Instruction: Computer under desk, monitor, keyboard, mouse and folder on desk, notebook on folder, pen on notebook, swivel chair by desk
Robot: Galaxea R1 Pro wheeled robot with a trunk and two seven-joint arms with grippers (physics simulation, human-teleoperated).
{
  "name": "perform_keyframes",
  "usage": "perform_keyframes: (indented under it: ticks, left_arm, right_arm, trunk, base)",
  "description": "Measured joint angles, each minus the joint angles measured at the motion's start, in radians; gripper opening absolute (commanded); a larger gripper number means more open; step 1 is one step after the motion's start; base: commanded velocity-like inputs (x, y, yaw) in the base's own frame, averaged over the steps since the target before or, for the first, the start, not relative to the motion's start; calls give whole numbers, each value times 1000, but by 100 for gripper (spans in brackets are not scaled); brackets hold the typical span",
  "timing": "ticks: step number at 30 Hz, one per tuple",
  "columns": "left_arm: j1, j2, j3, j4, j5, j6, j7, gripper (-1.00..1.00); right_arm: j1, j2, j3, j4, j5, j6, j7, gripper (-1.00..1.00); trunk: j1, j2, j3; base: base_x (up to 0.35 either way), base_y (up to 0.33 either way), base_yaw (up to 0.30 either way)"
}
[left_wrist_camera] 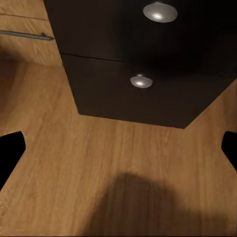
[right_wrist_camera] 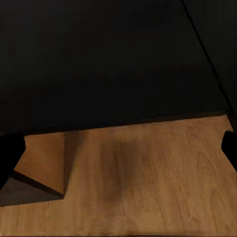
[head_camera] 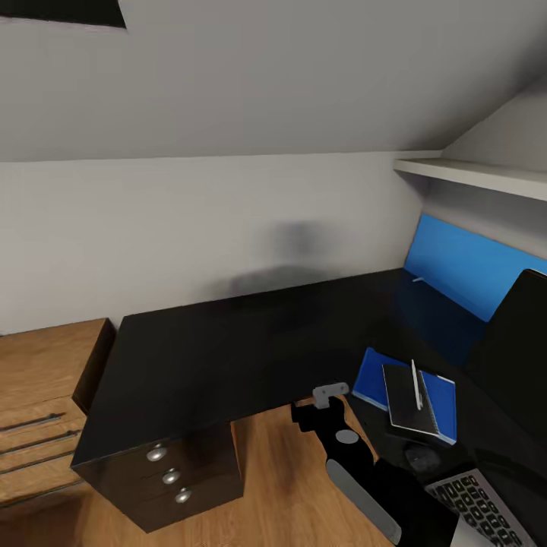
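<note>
The black L-shaped desk (head_camera: 228,349) runs along the grey wall. Toward its right end lies the blue folder (head_camera: 371,380), with the dark notebook (head_camera: 403,403) on top of it and the pen (head_camera: 415,384) on the notebook. The mouse (head_camera: 418,456) sits just in front, beside the keyboard (head_camera: 475,505). The black monitor (head_camera: 516,349) stands at the far right. My right arm (head_camera: 342,437) reaches to the desk's front edge; the right gripper (right_wrist_camera: 120,153) is open over the floor. My left gripper (left_wrist_camera: 120,150) is open, low before the drawer unit (left_wrist_camera: 148,94). Computer and swivel chair are out of view.
A light wooden dresser (head_camera: 38,395) stands left of the desk. The drawer unit (head_camera: 171,475) with round silver knobs closes off the desk's left end. A white shelf (head_camera: 471,176) hangs above a blue panel (head_camera: 471,273) at the right. Wood floor (head_camera: 289,486) lies under me.
</note>
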Motion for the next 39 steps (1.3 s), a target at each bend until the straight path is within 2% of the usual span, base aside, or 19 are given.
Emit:
perform_keyframes:
  ticks: [5, 9, 12, 13, 14, 15, 16, 18, 19, 20, 21, 23, 27, 28, 32, 33, 34, 38, 39]
  left_arm:
    - [0, 0, 0, 0, 0, 1, 0, 100]
    - [0, 0, 0, 0, 0, 1, 1, 100]
    - [0, 0, 1, 0, 0, 1, 1, 100]
    - [0, 0, 1, 0, 1, 4, 2, 100]
    - [0, 0, 1, 0, 1, 10, 3, 100]
    - [0, 1, 2, 0, 2, 34, 3, 100]
    - [0, 1, 3, 0, 2, 43, 3, 100]
    - [-1, 4, 5, 1, 2, 71, 2, 100]
    - [-1, 6, 5, 1, 2, 76, 2, 100]
    - [-1, 9, 5, 1, 2, 85, 2, 100]
    - [-1, 10, 5, 1, 2, 87, 2, 100]
    - [-1, 12, 4, 1, 1, 91, 1, 100]
    - [-1, 12, 1, 1, -1, 93, 1, 100]
    - [-1, 12, 0, 1, -1, 93, 1, 100]
    - [-1, 13, -1, 1, -2, 94, 1, 100]
    - [-1, 13, -1, 1, -2, 94, 1, 100]
    - [-1, 13, -1, 1, -2, 94, 1, 100]
    - [-1, 13, -1, 1, -2, 96, 1, 100]
    - [-1, 13, -1, 1, -2, 96, 1, 100]
  right_arm:
    - [0, 0, 20, 16, -1, -22, 1, 100]
    - [0, 0, 63, 36, -3, -60, 2, 100]
    - [0, 0, 115, 55, -3, -108, 2, 100]
    - [1, 0, 153, 74, -3, -148, 2, 100]
    - [0, 1, 168, 89, -3, -167, 3, 100]
    - [1, 13, 200, 137, -4, -219, 3, 100]
    - [0, 21, 209, 156, -4, -236, 4, 100]
    - [1, 65, 235, 228, -4, -274, 5, 100]
    - [0, 77, 240, 248, -3, -280, 5, 100]
    - [1, 110, 257, 311, -1, -291, 6, 100]
    - [0, 122, 264, 334, 2, -295, 7, 100]
    - [0, 166, 293, 427, 16, -313, 9, 100]
    - [1, 220, 312, 579, 32, -395, 9, 100]
    - [1, 242, 316, 645, 32, -438, 9, 100]
    - [1, 289, 320, 789, 32, -522, 24, 100]
    - [2, 308, 321, 856, 30, -552, 44, 100]
    - [6, 326, 321, 940, 26, -586, 97, 100]
    - [16, 330, 318, 1030, 2, -616, 205, 100]
    - [18, 330, 316, 1057, -17, -622, 234, 100]
  trunk:
    - [0, 0, -1]
    - [0, 0, -2]
    - [0, 0, -2]
    - [0, 0, -2]
    - [0, 0, -2]
    - [0, 0, -2]
    - [0, 0, -2]
    - [0, 0, -2]
    - [0, 0, -2]
    - [0, 0, -2]
    - [0, 0, -2]
    - [0, 0, -2]
    - [0, 0, -2]
    - [-1, 0, -2]
    - [-1, 0, -2]
    - [-1, 0, -2]
    - [-1, 0, -2]
    - [-1, 0, -2]
    - [-1, 0, -2]
  base:
    - [-328, 0, 138]
    - [-328, 0, 41]
    - [-328, 0, 13]
    - [-328, 0, 6]
    - [-328, 0, 3]
    - [-328, 0, 2]
    - [-328, 0, 2]
    - [-328, 0, 1]
    - [-309, 0, 0]
    - [-282, 0, 0]
    - [-200, 0, 0]
    - [-115, 0, 0]
    - [-47, 0, 0]
    - [-22, 0, 0]
    - [-12, 0, 0]
    - [-4, 0, 0]
    - [-3, 0, 0]
    - [-1, 0, 0]
    - [0, 0, 0]
